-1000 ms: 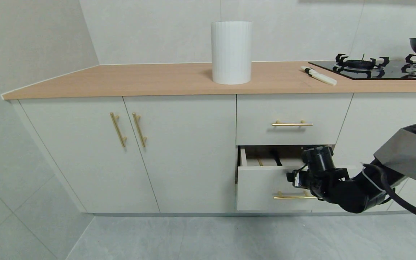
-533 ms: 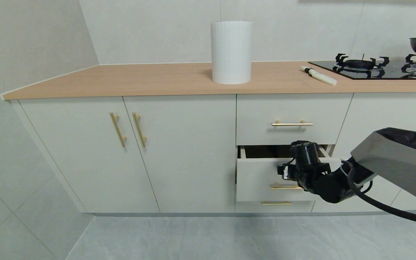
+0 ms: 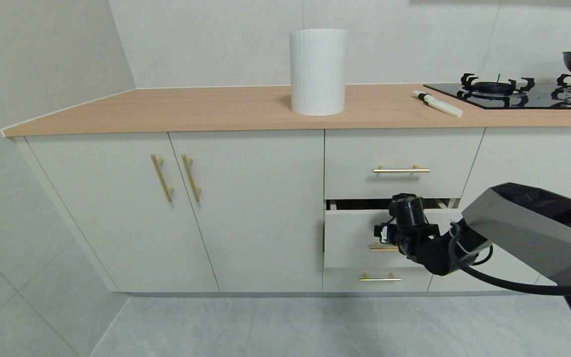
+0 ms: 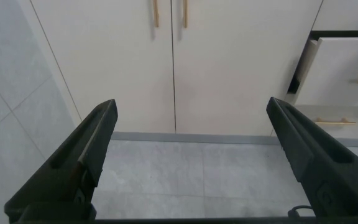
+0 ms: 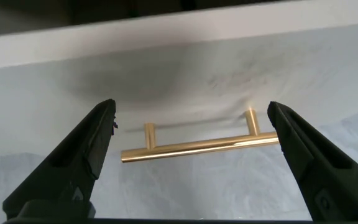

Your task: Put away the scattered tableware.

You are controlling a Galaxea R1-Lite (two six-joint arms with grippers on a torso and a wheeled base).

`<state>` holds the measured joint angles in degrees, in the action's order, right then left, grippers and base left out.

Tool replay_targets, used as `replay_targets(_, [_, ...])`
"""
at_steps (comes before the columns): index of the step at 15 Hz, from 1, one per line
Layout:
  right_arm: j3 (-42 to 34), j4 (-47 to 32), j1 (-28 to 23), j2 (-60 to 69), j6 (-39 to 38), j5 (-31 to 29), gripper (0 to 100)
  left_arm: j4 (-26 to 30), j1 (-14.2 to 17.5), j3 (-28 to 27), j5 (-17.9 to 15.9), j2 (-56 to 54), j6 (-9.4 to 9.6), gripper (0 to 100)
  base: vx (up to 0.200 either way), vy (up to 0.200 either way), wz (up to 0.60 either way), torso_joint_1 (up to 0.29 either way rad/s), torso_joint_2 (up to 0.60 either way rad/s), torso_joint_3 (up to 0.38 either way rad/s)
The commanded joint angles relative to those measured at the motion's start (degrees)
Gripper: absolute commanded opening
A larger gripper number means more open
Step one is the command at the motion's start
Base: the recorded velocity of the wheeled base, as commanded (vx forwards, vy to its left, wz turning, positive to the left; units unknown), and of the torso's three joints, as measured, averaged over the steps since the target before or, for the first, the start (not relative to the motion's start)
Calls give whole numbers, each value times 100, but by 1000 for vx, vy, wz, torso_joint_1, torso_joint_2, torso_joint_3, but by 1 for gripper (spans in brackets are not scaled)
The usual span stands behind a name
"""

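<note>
Right gripper (image 5: pixel 189 111) released, fingers spread wide, right in front of the gold handle (image 5: pixel 197 147) of the middle drawer (image 3: pixel 352 238), lower right of centre in head view; drawer slightly ajar. Left gripper (image 4: pixel 190 107) also spread, holding nothing, facing the cabinet doors (image 4: pixel 166 62). Tableware: cream utensil (image 3: pixel 437 103) (looks like a knife) lies on the countertop (image 3: pixel 191 109), upper right, just beside the stove (image 3: pixel 513 94). White ribbed cylinder (image 3: pixel 317 72) stands upper centre.

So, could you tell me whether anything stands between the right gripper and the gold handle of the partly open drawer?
Nothing visible does. The right gripper is open right in front of the drawer, and the gold handle lies straight ahead between its two fingers, with only bare drawer front around it.
</note>
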<state>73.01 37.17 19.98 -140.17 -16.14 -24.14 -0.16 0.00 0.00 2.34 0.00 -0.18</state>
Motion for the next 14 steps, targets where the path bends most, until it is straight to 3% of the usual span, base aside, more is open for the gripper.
replay_targets(1, [108, 10, -47, -107, -21, 6, 100, -2, 0, 0, 3, 0, 1, 100, 0, 0, 0, 0, 0, 0])
replay_targets(14, [1022, 106, -601, -687, -284, -3, 100, -2, 0, 0, 3, 0, 1, 100, 0, 0, 0, 0, 0, 0])
